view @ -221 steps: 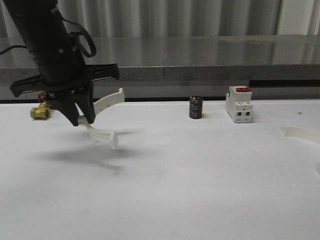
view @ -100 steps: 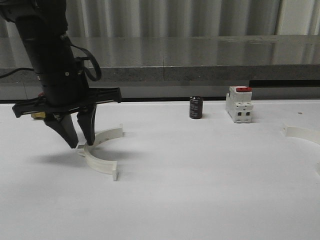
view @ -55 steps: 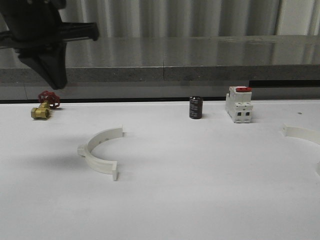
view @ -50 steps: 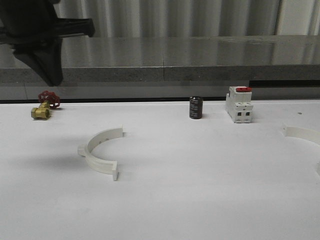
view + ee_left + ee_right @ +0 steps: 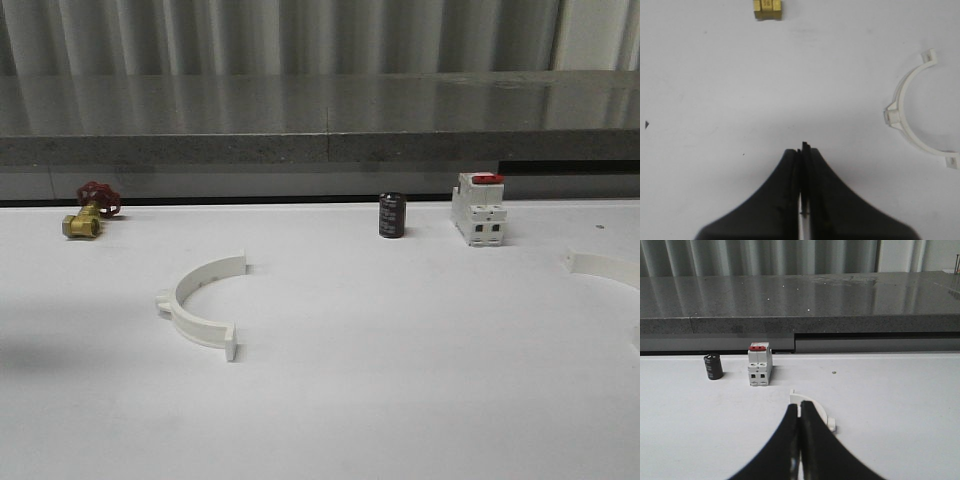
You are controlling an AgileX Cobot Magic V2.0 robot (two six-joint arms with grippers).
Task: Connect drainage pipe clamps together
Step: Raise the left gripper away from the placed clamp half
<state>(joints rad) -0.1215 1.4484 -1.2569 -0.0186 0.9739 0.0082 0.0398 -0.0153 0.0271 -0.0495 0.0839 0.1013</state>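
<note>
One white drainage pipe clamp (image 5: 178,306) lies flat on the white table at the left, open side facing right, with nothing touching it. The other clamp (image 5: 605,266) lies at the table's right edge, partly cut off. In the left wrist view my left gripper (image 5: 801,150) is shut and holds nothing, well above the table, with the first clamp (image 5: 892,115) off to one side. My right gripper (image 5: 799,407) is shut too, well above the table, and the second clamp (image 5: 820,409) lies just beyond its fingertips, partly hidden by them.
A brass valve with a red handle (image 5: 85,212) stands at the back left. A black cylinder (image 5: 391,215) and a white block with a red top (image 5: 478,208) stand at the back centre-right. A grey ledge (image 5: 330,148) runs behind the table.
My left gripper set its clamp down on the table, let go, rose up and left the front view. The clamp now lies still. The right clamp has not moved.
</note>
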